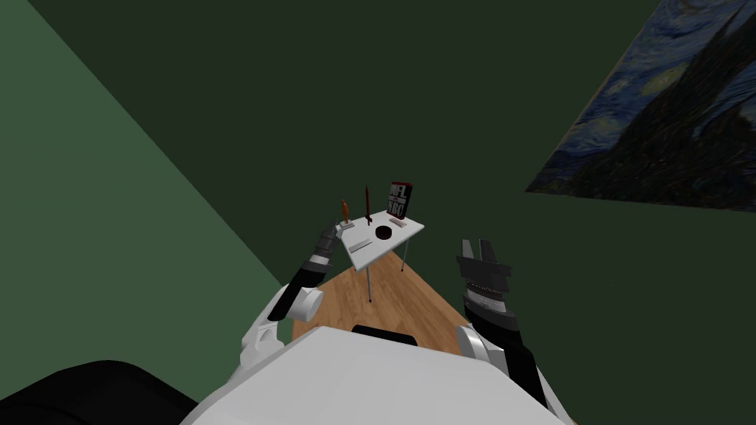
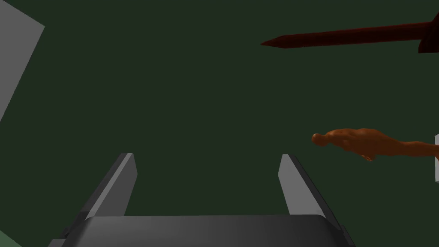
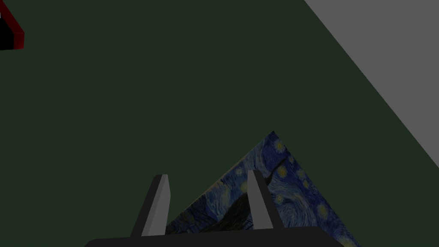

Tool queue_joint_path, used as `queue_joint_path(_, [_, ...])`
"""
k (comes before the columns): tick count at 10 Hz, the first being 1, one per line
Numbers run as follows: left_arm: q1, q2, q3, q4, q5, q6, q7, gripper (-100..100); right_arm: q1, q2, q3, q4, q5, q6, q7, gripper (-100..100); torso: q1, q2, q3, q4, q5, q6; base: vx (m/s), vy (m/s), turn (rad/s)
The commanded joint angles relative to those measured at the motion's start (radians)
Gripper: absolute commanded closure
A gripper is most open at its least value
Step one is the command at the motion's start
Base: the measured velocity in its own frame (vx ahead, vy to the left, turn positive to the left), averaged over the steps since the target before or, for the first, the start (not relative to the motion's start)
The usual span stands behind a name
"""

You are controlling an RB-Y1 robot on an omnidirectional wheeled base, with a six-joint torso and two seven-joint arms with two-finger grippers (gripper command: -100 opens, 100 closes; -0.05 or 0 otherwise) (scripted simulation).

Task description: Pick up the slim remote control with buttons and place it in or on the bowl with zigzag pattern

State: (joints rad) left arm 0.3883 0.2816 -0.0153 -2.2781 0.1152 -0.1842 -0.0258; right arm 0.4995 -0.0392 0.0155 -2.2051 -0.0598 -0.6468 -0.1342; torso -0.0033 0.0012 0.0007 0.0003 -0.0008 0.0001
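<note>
Dark green walls close around a strip of wood floor, with a blue swirling painting on the right wall. At the far end of the floor stands a small white table on thin legs.

On the table, a slim grey remote lies flat near the near left edge. A dark bowl sits just to its right and a little farther back, apart from it (its pattern is too small to make out). Along the far side stand 3 things: an orange figurine on a pale base at the left corner, a thin dark red sword upright beside it, and a black box with red edges and white letters on the right.

The left gripper is held up in the air short of the table, and only looks close to its left corner in the head view. Its 2 fingers are spread wide with nothing between them, and they point toward the wall, with the figurine and sword off to one side.

The right gripper hangs well to the right of the table, away from everything on it. Its 2 fingers are parted and hold nothing.
</note>
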Motion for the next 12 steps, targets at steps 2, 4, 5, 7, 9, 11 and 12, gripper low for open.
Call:
queue_joint_path(2, [-0.022, 0.06, 0.005, 0.033, 0.053, 0.06, 0.033, -100, 0.0, 0.0, 0.0, 0.0, 0.0, 0.0, 0.0, 0, -0.001, 0.0, 0.0, 0.0, 0.0, 0.0, -0.018, -0.065, 0.019])
queue_joint_path(4, [-0.055, 0.129, 0.009, 0.081, 0.122, 0.133, 0.077, -100, 0.0, 0.0, 0.0, 0.0, 0.0, 0.0, 0.0, 0, 0.0, -0.001, 0.0, 0.0, 0.0, 0.0, -0.004, -0.063, 0.014])
queue_joint_path(5, [-0.055, 0.136, 0.009, 0.081, 0.126, 0.15, 0.077, -100, 0.0, 0.0, 0.0, 0.0, 0.0, 0.0, 0.0, 0, -0.001, -0.001, -0.001, 0.0, 0.0, 0.0, -0.004, -0.056, 0.008])
queue_joint_path(7, [-0.072, 0.174, 0.012, 0.108, 0.165, 0.198, 0.099, -100, 0.0, 0.0, 0.0, 0.0, 0.0, 0.0, 0.0, 0, 0.002, -0.002, -0.001, -0.001, 0.0, 0.0, 0.012, -0.014, -0.037])
queue_joint_path(9, [-0.089, 0.212, 0.015, 0.135, 0.204, 0.25, 0.122, -100, 0.0, 0.0, 0.0, 0.0, 0.0, 0.0, 0.0, 0, 0.003, -0.002, -0.001, -0.001, 0.001, 0.0, 0.009, -0.011, -0.033])
queue_joint_path(11, [-0.107, 0.25, 0.018, 0.164, 0.243, 0.304, 0.146, -100, 0.0, 0.0, 0.0, 0.0, 0.0, 0.0, 0.0, 0, 0.002, -0.003, -0.002, -0.001, 0.001, 0.0, 0.008, -0.009, -0.011])
queue_joint_path(12, [-0.124, 0.287, 0.023, 0.194, 0.282, 0.332, 0.169, -100, 0.0, 0.0, 0.0, 0.0, 0.0, 0.0, 0.0, 0, 0.003, -0.002, -0.001, -0.001, 0.001, 0.0, 0.009, -0.011, -0.031])
